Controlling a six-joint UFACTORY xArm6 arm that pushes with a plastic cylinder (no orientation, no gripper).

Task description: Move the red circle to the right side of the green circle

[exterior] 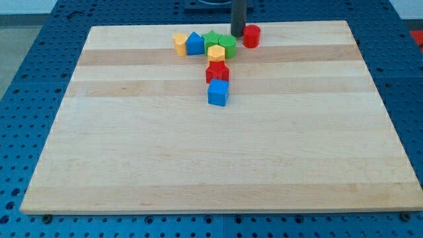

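near view's top: tip (238, 35) between green circle (228, 45), red circle (251, 36); two reds, two greens; no hand.

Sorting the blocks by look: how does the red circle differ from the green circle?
The red circle is red and stands alone at the view's right of my tip; the green circle is green and packed against other blocks, left of and below my tip. Both are short cylinders.
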